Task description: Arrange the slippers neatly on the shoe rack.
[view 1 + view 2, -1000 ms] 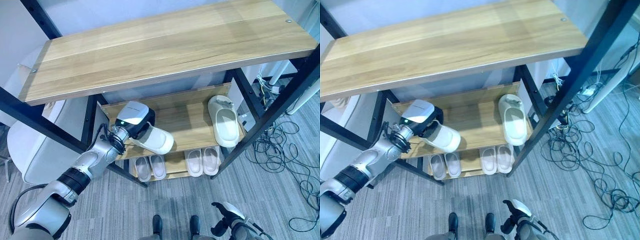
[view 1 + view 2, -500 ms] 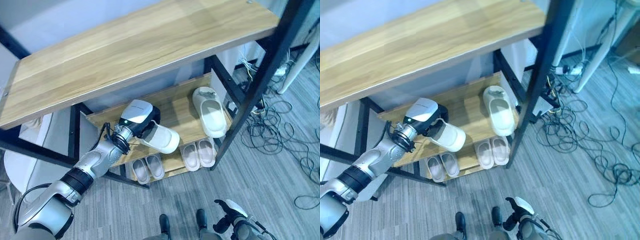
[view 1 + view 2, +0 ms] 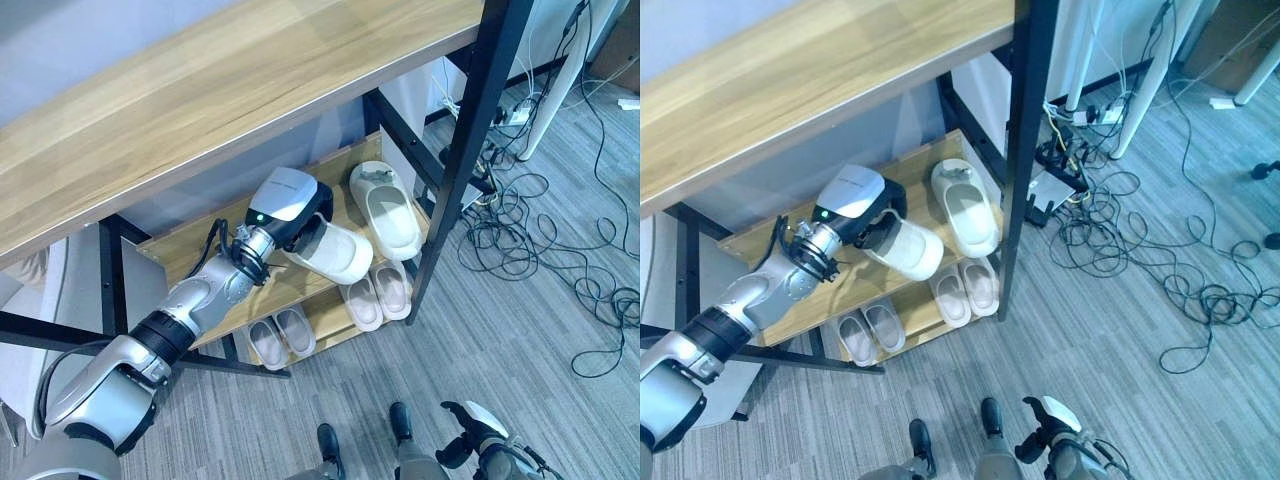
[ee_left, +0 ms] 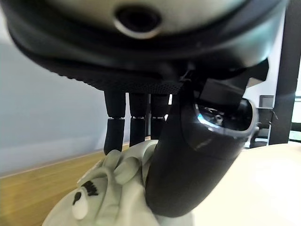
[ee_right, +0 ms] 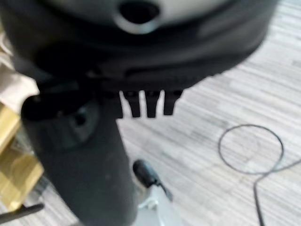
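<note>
The slipper [image 3: 335, 252] my left hand [image 3: 292, 203] grips looks like smooth matt foam or rubber. Shoe rack [image 3: 200, 90] boards are pale wood-grain with a slight sheen, on matt black metal posts [image 3: 470, 130]. The floor [image 3: 520, 330] looks like streaked grey carpet.

This looks like a lab or office test space rather than a home. The floor [image 3: 520, 330] is grey striped carpet tile, the kind laid in offices. Loose cables [image 3: 1140, 250] sprawl across it in tangles near a power strip [image 3: 1080, 116]. White desk legs [image 3: 1140, 80] stand behind the cables. A black metal rack [image 3: 470, 130] with wooden shelves stands against a plain pale wall [image 3: 60, 35], with slippers [image 3: 385, 205] laid out on its shelves.
</note>
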### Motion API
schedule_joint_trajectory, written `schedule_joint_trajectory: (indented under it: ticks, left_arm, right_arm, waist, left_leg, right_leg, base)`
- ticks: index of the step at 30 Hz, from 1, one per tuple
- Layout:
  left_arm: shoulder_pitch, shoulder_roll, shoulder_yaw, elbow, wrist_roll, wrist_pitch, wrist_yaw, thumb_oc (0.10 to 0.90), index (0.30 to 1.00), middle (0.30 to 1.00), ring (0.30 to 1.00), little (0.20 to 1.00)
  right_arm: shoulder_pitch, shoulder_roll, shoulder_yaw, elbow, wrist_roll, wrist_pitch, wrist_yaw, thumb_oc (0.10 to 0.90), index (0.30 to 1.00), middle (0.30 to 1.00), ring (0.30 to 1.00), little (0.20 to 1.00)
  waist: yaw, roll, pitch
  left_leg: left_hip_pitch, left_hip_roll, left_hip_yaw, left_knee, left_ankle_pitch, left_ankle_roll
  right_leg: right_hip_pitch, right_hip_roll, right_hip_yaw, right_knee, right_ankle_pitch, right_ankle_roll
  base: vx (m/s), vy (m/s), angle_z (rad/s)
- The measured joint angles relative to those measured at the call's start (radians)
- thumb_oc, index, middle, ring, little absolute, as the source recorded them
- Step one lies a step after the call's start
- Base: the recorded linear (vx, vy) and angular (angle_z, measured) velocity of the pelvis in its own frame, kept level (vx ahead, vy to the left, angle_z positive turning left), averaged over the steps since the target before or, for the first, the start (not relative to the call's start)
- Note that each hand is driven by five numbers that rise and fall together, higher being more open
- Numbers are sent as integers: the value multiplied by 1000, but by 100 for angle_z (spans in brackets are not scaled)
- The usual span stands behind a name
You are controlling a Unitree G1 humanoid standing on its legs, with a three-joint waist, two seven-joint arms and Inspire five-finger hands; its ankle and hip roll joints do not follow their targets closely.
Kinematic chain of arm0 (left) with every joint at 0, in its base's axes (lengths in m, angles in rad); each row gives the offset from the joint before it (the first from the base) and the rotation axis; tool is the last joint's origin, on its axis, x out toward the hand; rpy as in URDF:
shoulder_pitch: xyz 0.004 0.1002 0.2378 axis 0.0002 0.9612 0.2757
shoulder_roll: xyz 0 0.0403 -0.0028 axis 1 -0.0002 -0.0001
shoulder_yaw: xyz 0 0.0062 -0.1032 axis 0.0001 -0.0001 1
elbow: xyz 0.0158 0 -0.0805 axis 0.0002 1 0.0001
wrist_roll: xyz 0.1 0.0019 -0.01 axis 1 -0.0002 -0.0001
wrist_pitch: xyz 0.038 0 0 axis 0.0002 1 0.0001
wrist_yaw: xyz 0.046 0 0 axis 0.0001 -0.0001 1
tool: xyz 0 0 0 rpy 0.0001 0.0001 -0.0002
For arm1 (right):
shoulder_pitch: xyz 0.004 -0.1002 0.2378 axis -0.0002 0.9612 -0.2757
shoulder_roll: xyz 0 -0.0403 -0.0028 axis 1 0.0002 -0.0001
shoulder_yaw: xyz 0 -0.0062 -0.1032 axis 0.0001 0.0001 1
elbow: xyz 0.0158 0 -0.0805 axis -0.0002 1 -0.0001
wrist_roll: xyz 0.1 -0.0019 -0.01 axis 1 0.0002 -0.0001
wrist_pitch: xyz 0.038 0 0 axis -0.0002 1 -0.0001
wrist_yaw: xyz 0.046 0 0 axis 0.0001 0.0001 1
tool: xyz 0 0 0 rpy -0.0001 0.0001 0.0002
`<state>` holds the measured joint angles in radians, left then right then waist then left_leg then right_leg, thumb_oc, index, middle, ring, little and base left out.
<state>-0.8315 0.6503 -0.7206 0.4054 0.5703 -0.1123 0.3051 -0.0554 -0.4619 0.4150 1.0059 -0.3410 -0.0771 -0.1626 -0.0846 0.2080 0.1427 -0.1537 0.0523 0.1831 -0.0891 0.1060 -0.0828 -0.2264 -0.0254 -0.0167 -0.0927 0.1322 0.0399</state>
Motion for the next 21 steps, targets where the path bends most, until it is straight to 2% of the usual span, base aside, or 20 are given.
schedule_joint_trajectory:
  ticks: [6, 14, 21]
  left_arm:
    - [-56, -3, -24, 62, 1, 2, 13, 400, 300, 300, 300, 300]
    - [-159, -2, -101, 131, 6, 7, 16, 400, 300, 300, 300, 300]
    - [-203, 2, -118, 147, 19, 8, 35, 400, 300, 300, 300, 300]
  right_arm:
    - [-13, -2, 0, -16, 3, -1, -1, 800, 900, 900, 900, 900]
    - [-24, -2, 10, -38, 3, -9, -11, 800, 900, 900, 900, 900]
    - [-28, -3, 11, -40, 4, -15, -16, 800, 900, 900, 900, 900]
  waist:
    - [-14, 0, 16]
    - [-16, -19, 29]
    - [-17, -27, 35]
  left_leg:
    - [-26, 2, 5, 0, 0, 0]
    - [-43, 2, 17, 0, 0, 0]
    - [-67, 0, 17, 0, 0, 1]
  right_leg:
    - [-31, 4, 10, 0, 12, 3]
    - [-56, 4, 24, 1, 17, -1]
    - [-78, 3, 24, 1, 21, -2]
  base:
    - [-3, 1, -5]
    - [1, 0, -4]
    - [0, 0, 0]
